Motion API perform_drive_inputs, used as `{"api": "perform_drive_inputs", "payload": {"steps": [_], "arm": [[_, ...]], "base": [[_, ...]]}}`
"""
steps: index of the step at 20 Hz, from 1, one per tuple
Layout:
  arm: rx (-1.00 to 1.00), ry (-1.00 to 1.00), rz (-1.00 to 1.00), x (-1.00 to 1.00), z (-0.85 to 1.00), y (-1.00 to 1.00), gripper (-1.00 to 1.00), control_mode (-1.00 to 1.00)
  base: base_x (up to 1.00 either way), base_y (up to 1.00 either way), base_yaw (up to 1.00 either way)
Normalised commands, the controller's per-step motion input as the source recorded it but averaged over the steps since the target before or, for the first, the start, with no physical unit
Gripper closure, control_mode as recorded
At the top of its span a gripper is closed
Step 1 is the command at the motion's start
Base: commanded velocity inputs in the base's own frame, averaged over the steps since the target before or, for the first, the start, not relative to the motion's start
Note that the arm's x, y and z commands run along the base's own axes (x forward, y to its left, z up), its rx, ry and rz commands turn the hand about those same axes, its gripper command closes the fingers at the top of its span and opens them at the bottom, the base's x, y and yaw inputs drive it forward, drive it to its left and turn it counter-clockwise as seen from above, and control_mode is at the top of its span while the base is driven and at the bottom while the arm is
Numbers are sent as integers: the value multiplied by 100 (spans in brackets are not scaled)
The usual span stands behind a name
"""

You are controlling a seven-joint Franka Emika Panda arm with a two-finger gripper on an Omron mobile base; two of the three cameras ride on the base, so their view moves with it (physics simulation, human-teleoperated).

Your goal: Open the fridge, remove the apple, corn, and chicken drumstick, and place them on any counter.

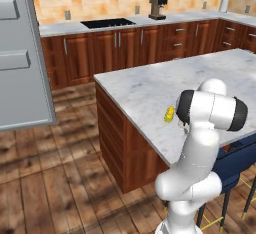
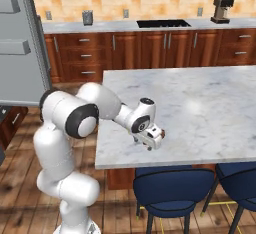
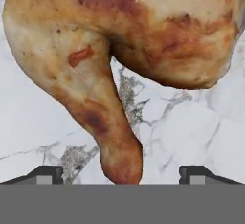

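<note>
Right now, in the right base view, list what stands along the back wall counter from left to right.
Fridge door → grey canister → dark cooktop → coffee machine.

The chicken drumstick [image 3: 119, 60] is cut off at 12 o'clock in hand view, the robot arm hides none of the corn [image 1: 170, 113] in left base view, and the fridge [image 1: 22, 53] door runs off at 9 o'clock.
</note>
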Motion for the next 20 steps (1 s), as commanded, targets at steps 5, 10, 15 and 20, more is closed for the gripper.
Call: {"api": "perform_drive_inputs", "payload": {"steps": [5, 10, 15, 20], "arm": [[-9, -42, 0, -66, 97, 22, -100, -100], [-6, -22, 13, -17, 100, 57, -100, -100], [-7, -3, 18, -33, 100, 88, -100, -100], [-6, 0, 20, -48, 96, 93, -100, -100]], "base": [[0, 0, 0], [0, 0, 0], [0, 0, 0], [0, 0, 0]]}}
